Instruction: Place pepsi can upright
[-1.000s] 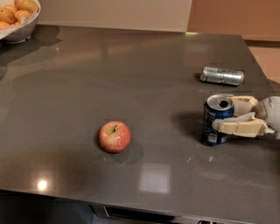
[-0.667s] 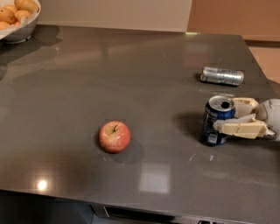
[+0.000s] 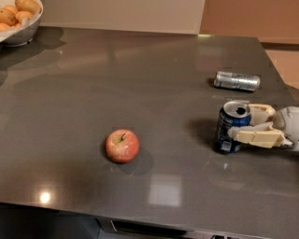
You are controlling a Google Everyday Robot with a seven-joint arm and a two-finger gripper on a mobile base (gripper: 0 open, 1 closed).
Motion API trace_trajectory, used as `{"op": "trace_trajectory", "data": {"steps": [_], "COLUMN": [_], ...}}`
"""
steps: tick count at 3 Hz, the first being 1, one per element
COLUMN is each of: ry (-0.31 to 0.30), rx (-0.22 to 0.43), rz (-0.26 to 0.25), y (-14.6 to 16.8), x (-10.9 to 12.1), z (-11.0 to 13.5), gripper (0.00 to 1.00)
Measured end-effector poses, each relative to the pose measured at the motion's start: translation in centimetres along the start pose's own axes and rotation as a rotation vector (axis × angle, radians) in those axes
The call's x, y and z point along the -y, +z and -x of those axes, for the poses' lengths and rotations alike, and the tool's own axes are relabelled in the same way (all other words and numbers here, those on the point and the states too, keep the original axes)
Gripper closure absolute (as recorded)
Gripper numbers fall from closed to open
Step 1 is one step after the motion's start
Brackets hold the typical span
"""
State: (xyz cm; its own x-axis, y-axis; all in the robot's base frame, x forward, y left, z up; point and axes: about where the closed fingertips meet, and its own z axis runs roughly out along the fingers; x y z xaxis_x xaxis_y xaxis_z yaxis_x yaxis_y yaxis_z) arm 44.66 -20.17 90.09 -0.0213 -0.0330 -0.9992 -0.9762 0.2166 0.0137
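Grey and glossy, the bench [image 3: 154, 74] is seen to fill most of the view, with a pale wall along its far edge. The pepsi can [image 3: 228, 130] is found standing upright near the bench's right edge, its base on the surface and its opened silver top turned up. It is between the opening fingers of the end effector [image 3: 243, 122], which reaches in from the right of the pepsi can. One cream-coloured finger [image 3: 256, 137] is laid across the side of the can nearer the camera, and the other is on the far side near the rim, so the can is loose between them. The rounded white wrist housing is seen further right of the pepsi can, cut off by the frame edge.

Behind the pepsi can, towards the wall and apart from it, a slimmer silver can [image 3: 237, 80] is seen lying on its side. Well to the left of the pepsi can, and slightly nearer the camera, a red apple [image 3: 122, 145] is set on the bench with its stem up. Far to the left of the pepsi can, at the back corner, a white bowl [image 3: 21, 33] is partly shown, with orange fruit [image 3: 14, 13] piled in it.
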Motion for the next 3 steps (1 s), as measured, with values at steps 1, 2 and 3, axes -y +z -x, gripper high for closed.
{"op": "trace_trajectory", "data": {"steps": [1,2,3], "ry": [-0.001,-0.002,-0.002], "rx": [0.000,0.000,0.000], "rz": [0.004,0.007,0.007], "y": [0.22,0.42,0.43], "x": [0.00,0.00,0.00], "z": [0.08,0.15,0.15], "gripper": [0.12,0.00,0.00]}}
